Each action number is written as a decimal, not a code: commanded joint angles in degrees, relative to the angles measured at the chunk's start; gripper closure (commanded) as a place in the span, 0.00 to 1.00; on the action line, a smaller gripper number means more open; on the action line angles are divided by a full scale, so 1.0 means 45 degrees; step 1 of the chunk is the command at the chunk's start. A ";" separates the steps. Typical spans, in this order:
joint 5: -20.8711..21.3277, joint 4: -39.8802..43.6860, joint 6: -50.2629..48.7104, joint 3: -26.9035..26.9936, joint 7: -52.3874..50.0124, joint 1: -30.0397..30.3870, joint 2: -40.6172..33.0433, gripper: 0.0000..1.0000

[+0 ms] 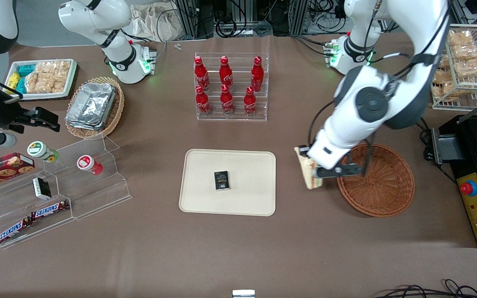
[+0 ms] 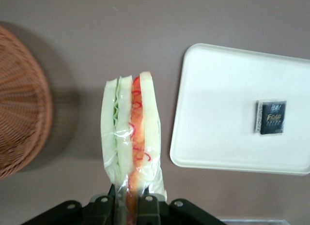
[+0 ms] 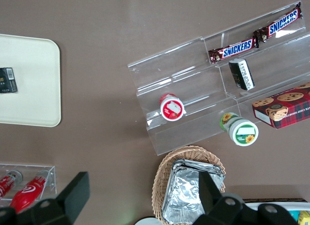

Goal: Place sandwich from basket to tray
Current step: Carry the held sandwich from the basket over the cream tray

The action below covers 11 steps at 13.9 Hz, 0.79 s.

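Note:
My left gripper [image 1: 319, 170] is shut on the sandwich [image 1: 308, 174], a plastic-wrapped wedge of pale bread with orange-red and green filling. It holds the sandwich above the bare table between the reddish-brown wicker basket [image 1: 383, 182] and the cream tray [image 1: 246, 165], just outside the basket's rim. In the left wrist view the sandwich [image 2: 131, 133] hangs from the gripper [image 2: 128, 205], pinched at its narrow end, with the basket [image 2: 22, 113] to one side and the tray [image 2: 218, 113] to the other. The basket holds nothing.
A small black packet [image 1: 221, 181] lies on the tray. A clear rack of red cola bottles [image 1: 230, 87] stands farther from the front camera than the tray. A black appliance with a red button [image 1: 470, 188] sits beside the basket at the working arm's end.

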 commanded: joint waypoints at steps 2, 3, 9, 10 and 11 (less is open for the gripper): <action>0.1453 0.0420 0.1340 -0.0997 0.0000 -0.0232 0.1791 1.00; 0.1552 0.0729 0.1517 -0.0901 -0.0019 -0.0738 0.2104 1.00; 0.4418 0.2450 0.1558 -0.0861 -0.2282 -0.1876 0.4819 1.00; 0.4637 0.2470 0.1558 -0.0861 -0.2459 -0.1876 0.5015 1.00; 0.4716 0.2490 0.1597 -0.0861 -0.2461 -0.1895 0.5172 1.00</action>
